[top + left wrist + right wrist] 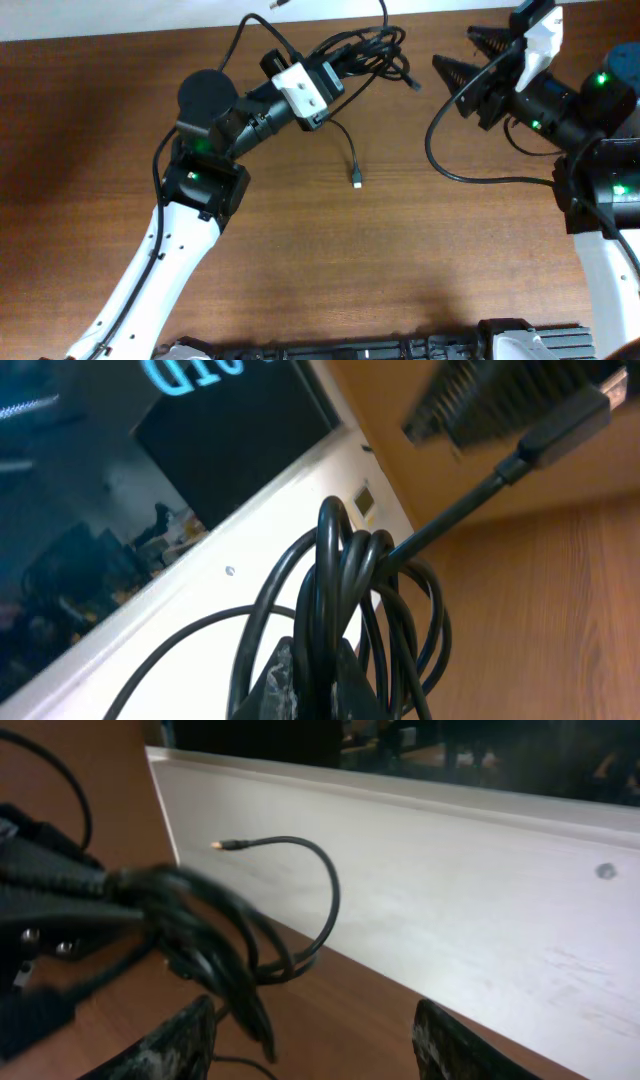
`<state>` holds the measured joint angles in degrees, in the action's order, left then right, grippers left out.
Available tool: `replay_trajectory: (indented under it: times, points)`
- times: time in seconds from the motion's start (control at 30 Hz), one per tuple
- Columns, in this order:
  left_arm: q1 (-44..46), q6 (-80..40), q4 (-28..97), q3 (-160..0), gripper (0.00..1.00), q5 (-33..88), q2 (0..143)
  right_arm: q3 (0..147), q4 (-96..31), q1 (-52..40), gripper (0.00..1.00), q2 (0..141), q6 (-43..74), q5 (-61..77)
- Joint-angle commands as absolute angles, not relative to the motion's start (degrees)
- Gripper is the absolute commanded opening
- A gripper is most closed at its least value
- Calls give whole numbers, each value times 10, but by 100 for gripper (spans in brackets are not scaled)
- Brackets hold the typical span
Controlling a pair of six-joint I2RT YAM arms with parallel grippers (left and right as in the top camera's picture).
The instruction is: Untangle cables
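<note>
Overhead, my left gripper clamps the tangled bundle of thin black flexible cables at upper centre while my right gripper gapes wide just right of it, so, I judge, a blind grab of several loops could cinch the knot tighter.

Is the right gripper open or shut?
Open. The right gripper holds its dark fingers wide apart, not closed on the bundle of thin black cables before it.

overhead | cable bundle upper centre of frame, above table | left gripper at bundle's left edge, touching | right gripper just right of bundle, apart | plug end hanging in air, below bundle, mid-frame
</note>
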<state>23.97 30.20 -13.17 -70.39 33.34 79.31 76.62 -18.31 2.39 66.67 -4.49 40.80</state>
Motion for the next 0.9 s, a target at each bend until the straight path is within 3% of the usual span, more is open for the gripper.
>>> replay_trajectory:
  times: [0.0,0.1,0.27,0.5,0.7,0.8,0.87]
  points:
    - [237,464,-108,-707,0,446,792,771,-164,27,61,656,-42,446]
    - [237,479,-118,-707,0,489,792,771,-172,27,54,656,-98,525]
    - [237,479,-133,-707,0,489,792,771,-232,27,54,656,-204,566]
    - [241,479,-188,-707,0,646,792,771,-238,26,54,657,-210,583]
    - [285,479,-197,-707,0,649,792,771,-235,17,54,657,-210,583]
    - [295,479,-191,-707,0,652,792,771,-220,15,53,657,-209,524]
    - [295,476,-177,-707,0,668,792,771,-198,15,53,657,-161,409]
